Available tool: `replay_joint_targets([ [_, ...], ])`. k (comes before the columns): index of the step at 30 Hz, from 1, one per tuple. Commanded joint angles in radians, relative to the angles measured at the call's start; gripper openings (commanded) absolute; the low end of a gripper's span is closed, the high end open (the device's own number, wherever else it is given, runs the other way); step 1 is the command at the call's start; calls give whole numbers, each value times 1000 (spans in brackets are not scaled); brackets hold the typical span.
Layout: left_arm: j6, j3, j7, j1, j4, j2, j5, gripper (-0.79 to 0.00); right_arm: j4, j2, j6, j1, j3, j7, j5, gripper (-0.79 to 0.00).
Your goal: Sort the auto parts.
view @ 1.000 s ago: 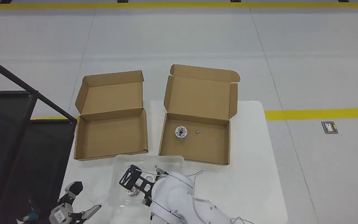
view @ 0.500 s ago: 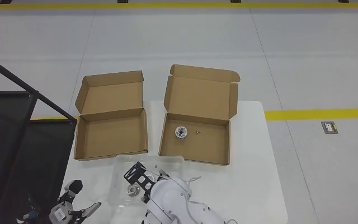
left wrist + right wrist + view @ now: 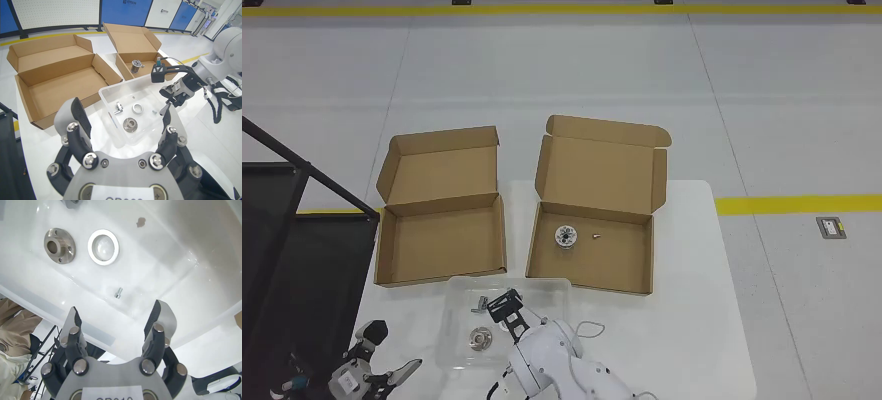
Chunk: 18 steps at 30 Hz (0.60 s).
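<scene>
A clear plastic tray (image 3: pixel 457 290) at the table's front holds a metal flange (image 3: pixel 59 248), a silver ring (image 3: pixel 103 247), a small bolt (image 3: pixel 118 293) and an angled bracket (image 3: pixel 118 108). My right gripper (image 3: pixel 115 313) hangs open over the tray, its fingers just short of the bolt and holding nothing. In the top view it (image 3: pixel 507 305) is above the tray's right part. My left gripper (image 3: pixel 122 113) stands open and empty off the tray's near left corner (image 3: pixel 392 352). The right cardboard box (image 3: pixel 627 270) holds a gear-like part (image 3: pixel 565 235) and a small screw (image 3: pixel 596 236).
The left cardboard box (image 3: pixel 437 245) lies open with a bare floor beside the right box. A black rack (image 3: pixel 292 260) stands off the table's left edge. White tabletop (image 3: pixel 692 320) stretches to the right of the tray.
My right gripper has shifted to the right over the tray and turned, uncovering the flange and the bracket in the top view. The left gripper has kept its place.
</scene>
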Motion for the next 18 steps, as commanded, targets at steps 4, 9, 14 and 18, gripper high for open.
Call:
replay_joint_targets([
  [4,-5,-7,-1,-2,3,-1,-12,0,58,-16,43,11,-3,-23,0,-391],
  [9,-5,-10,-5,-2,4,-2,-21,0,125,-34,61,32,-2,-36,18,-413],
  [14,-3,-11,-9,-2,3,-4,-23,0,179,-52,79,51,-7,-48,32,-434],
  [18,-3,-12,-10,-3,2,-5,-24,0,232,-65,82,67,-1,-62,55,-453],
])
